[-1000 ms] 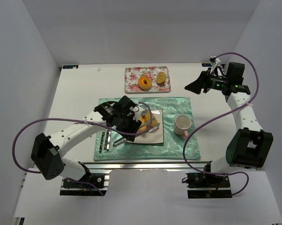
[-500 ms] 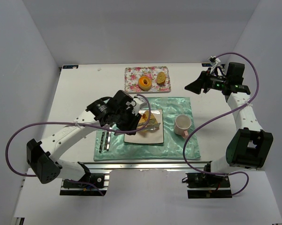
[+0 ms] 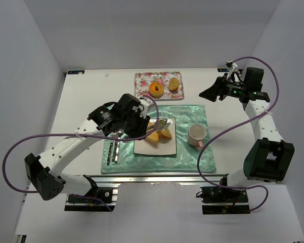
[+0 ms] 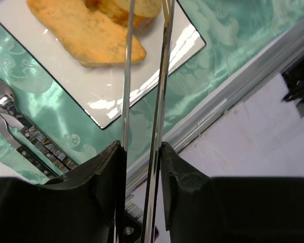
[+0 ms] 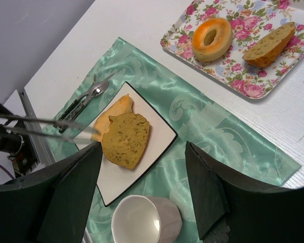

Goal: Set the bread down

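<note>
Right of the left gripper point(image 3: 139, 123), past its tongs point(image 3: 160, 123), the cup point(image 3: 197, 135) stands; the floral tray point(image 3: 140, 87) lies beyond; leftward the counter point(image 3: 83, 98) is bare.

No text, brand, number or sign can be read in any view. A small dark strip point(image 3: 76, 72) at the desk's point(image 3: 91, 96) far left edge is too small to make out.

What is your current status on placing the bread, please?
Left gripper shut on tongs, tips at the white plate. Two bread slices on it. Right gripper open, parked far right. Nothing in the way.
</note>
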